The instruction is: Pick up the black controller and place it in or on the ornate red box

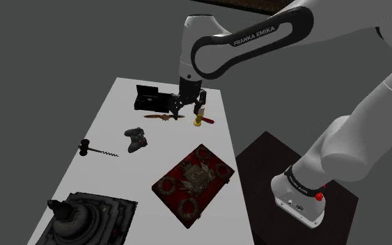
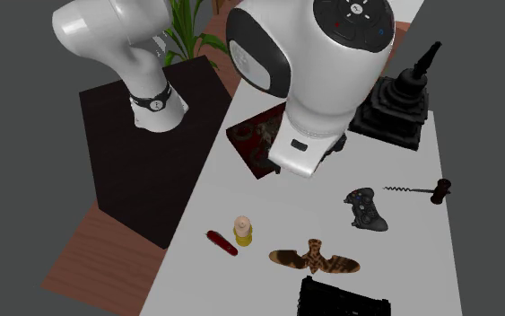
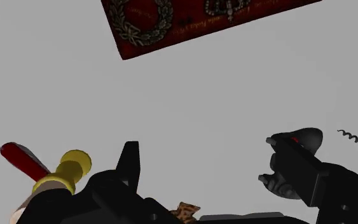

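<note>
Our arm looms nearest in the shoulder view, its end effector beyond the red box, the black controller near that box. In the wrist view the fingers stand apart and empty with the controller past one of them, not between, so descending here risks knocking it away.

corkscrew, yellow bottle, dark statue

Bare desk between controller and red box, open from above, corkscrew near controller on shoulder view's left, bottle, knife, carved ornament clustered below tool, statue near box.
</note>
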`<action>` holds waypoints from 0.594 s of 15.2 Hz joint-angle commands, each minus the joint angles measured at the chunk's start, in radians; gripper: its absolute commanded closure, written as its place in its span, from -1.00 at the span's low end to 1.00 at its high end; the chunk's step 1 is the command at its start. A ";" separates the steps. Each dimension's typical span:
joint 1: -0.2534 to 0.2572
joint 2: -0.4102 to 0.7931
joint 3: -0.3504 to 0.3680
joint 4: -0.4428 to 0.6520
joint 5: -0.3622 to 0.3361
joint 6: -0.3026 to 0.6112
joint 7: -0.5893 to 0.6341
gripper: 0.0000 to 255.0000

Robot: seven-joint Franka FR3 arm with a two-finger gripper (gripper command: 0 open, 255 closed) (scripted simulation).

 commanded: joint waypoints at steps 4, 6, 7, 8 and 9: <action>0.038 0.189 0.019 0.142 -0.049 0.063 0.097 -1.00; 0.057 0.266 0.019 0.209 -0.072 0.077 0.131 -1.00; 0.067 0.304 0.018 0.245 -0.083 0.082 0.148 -1.00; 0.078 0.343 0.016 0.282 -0.094 0.085 0.163 -1.00; 0.089 0.381 0.013 0.321 -0.104 0.088 0.178 -1.00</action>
